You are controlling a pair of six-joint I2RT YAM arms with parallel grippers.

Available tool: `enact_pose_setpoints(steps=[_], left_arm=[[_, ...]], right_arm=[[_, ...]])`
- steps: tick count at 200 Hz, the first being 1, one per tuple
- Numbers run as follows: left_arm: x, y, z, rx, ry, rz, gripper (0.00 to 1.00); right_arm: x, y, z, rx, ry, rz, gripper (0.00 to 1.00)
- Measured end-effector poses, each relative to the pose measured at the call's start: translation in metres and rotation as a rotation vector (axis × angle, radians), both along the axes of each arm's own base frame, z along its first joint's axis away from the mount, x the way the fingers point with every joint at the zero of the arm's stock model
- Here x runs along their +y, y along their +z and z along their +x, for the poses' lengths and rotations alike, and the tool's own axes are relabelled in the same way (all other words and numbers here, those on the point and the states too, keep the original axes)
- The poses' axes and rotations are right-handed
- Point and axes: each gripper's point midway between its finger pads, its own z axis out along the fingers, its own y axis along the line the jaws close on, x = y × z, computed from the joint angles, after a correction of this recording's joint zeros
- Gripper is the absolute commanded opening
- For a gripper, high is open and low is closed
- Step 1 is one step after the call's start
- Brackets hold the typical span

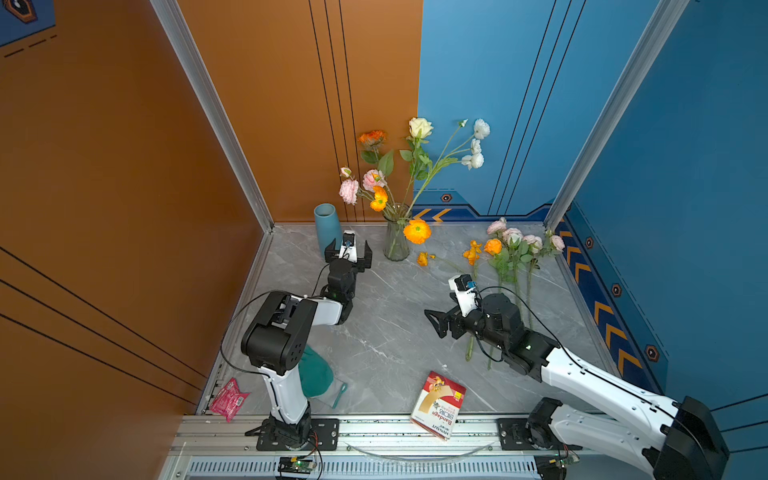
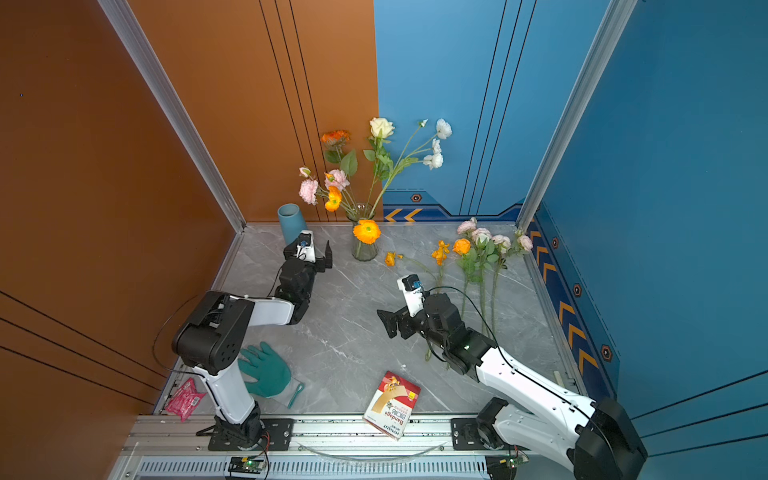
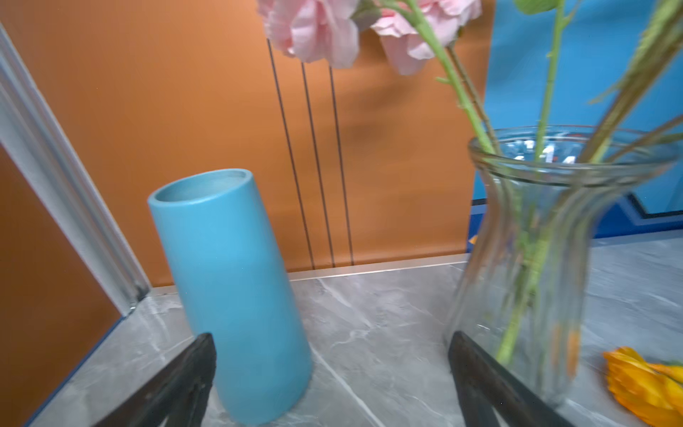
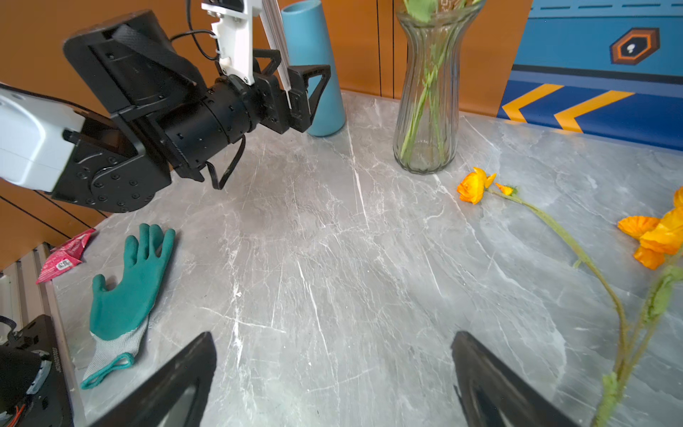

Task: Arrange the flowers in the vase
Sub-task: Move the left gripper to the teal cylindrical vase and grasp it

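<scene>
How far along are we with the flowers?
Done: several flowers already stand in the glass vase. In hand: nothing; the left gripper is open beside the blue vase, and the right gripper is open above bare table. Left: loose flowers, pink and orange, lie on the table at the right, waiting to be placed.

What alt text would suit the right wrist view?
A clear glass vase holding green stems stands on a grey marble table, with orange flowers lying loose beside it. The left arm's open pincer hovers by a blue vase; a green glove lies apart.
</scene>
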Motion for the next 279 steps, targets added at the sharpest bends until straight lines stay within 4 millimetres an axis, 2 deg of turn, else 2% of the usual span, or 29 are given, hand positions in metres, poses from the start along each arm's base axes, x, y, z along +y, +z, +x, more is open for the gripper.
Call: enact_pose_setpoints(steps=[30, 50, 79, 140, 192, 217, 220, 244, 262, 279], left_arm=[[0.027, 0.023, 0.028, 0.009, 0.119, 0.018, 0.98], [0.044, 0.030, 0.043, 0.018, 0.183, 0.030, 0.98], [0.062, 0.020, 0.058, 0.066, 0.235, 0.049, 0.98], [0.087, 0.001, 0.094, 0.116, 0.242, 0.046, 0.98], [0.094, 0.001, 0.123, 0.105, 0.170, 0.007, 0.99], [0.090, -0.004, 0.130, 0.108, 0.127, -0.003, 0.88], [0.089, -0.004, 0.130, 0.109, 0.123, -0.006, 0.82], [0.080, -0.002, 0.132, 0.098, 0.074, -0.024, 0.61], [0.076, -0.001, 0.131, 0.090, 0.048, -0.024, 0.41], [0.076, 0.000, 0.123, 0.083, 0.032, -0.027, 0.35]], right_arm=[[-0.001, 0.007, -0.001, -0.016, -0.001, 0.014, 1.00], [-0.003, 0.014, -0.003, -0.033, -0.001, 0.029, 1.00], [-0.006, 0.020, -0.004, -0.046, -0.004, 0.041, 1.00], [-0.008, 0.017, -0.003, -0.037, -0.011, 0.032, 1.00], [-0.013, 0.019, -0.008, -0.037, -0.014, 0.031, 1.00], [-0.015, 0.021, -0.011, -0.041, -0.015, 0.034, 1.00], [-0.016, 0.021, -0.011, -0.041, -0.015, 0.034, 1.00], [-0.017, 0.020, -0.012, -0.038, -0.015, 0.032, 1.00], [-0.017, 0.019, -0.012, -0.036, -0.015, 0.030, 1.00], [-0.017, 0.019, -0.013, -0.036, -0.014, 0.030, 1.00]])
